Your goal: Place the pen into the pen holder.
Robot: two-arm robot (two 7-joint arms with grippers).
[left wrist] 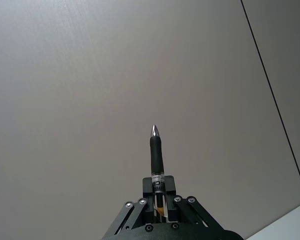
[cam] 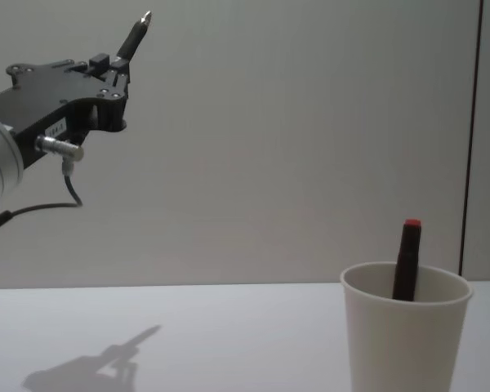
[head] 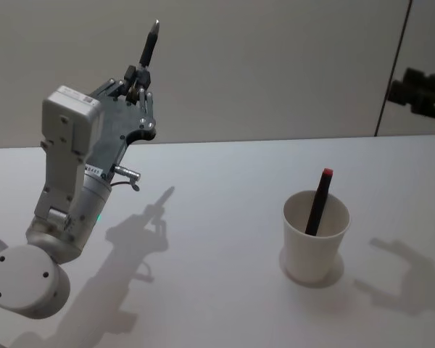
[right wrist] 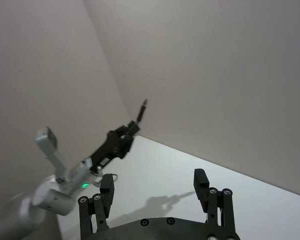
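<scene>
Left gripper [head: 138,76]: up high on the left side of the scene, well above the table [head: 217,217], jaws clamped on the pen.
Pen [head: 148,47]: sticks straight out of those jaws, silvery tip up and leaning toward the far wall. It's gripped at the back end, so most of the barrel is free.
Pen holder [head: 313,255]: plain paper cup standing upright on the table, off to the right and nearer than the pen.
Already in the cup: a dark pen with a red cap [head: 320,199], leaning on the far side of the rim. The near half of the opening looks free.
Right gripper [right wrist: 154,182]: jaws spread wide, nothing in them, hanging above the table on the right.
The gap that matters: the cup sits right of and far below the held pen, well apart from it.
Long axis: pen points up, the cup's mouth faces up too, so I reckon the wrist has to swing the pen to point down before it's let go.
Who's closer: hard to say which arm is nearer the cup, but the left one holds the pen, so it's the left's trip to make.
</scene>
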